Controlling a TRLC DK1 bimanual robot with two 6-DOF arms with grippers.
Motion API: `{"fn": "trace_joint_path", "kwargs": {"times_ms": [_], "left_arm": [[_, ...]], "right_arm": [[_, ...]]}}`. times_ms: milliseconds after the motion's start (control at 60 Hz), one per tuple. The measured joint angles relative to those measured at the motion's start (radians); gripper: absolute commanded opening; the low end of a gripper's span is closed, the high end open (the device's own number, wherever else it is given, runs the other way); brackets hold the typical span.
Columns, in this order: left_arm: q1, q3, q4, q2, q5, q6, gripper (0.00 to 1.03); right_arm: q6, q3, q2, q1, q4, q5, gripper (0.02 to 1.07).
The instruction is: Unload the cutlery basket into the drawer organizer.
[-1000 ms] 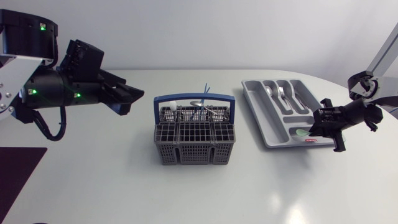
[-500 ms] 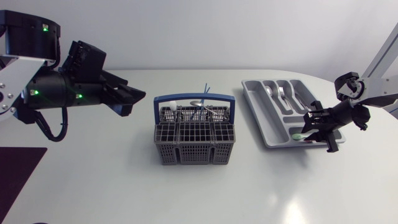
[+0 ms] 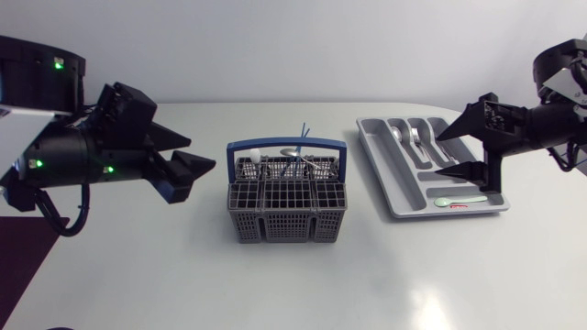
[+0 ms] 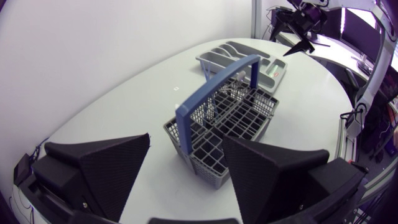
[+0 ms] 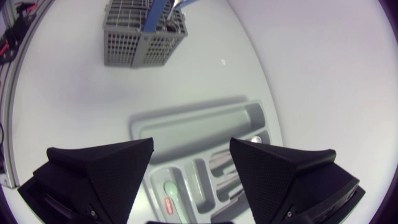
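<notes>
Cutlery basket point(image 3: 286, 225) at centre, utensils point(image 3: 292, 153) standing in its far row; drawer organizer point(image 3: 396, 180) to its right; left gripper point(image 3: 202, 154) and right gripper point(image 3: 443, 154) both spread and empty; next pick should descend vertically, clear of the blue handle point(image 3: 266, 145).

Robotics lab setup: plain white rounded tabletop point(image 3: 275, 284) flanked by a bulky black-and-silver left robot arm point(image 3: 64, 151) with green status lights, and a matching right robot arm point(image 3: 550, 124).
</notes>
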Motion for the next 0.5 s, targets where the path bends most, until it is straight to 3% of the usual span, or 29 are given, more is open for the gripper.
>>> {"fn": "trace_joint_path", "kwargs": {"times_ms": [167,300,383,500], "left_arm": [[-0.029,-0.081,-0.002,0.000,0.000,0.026,0.93],[-0.077,-0.135,-0.002,0.002,0.000,0.044,0.84],[-0.108,-0.159,0.000,0.006,0.000,0.047,0.63],[-0.135,-0.177,0.010,0.041,0.000,0.048,0.35]], "right_arm": [[0.268,-0.092,-0.015,0.145,0.183,-0.037,0.95],[0.477,-0.134,-0.014,0.251,0.343,-0.036,0.93],[0.574,-0.133,-0.003,0.299,0.398,-0.036,0.82],[0.663,-0.132,0.023,0.350,0.440,-0.021,0.46]]}}
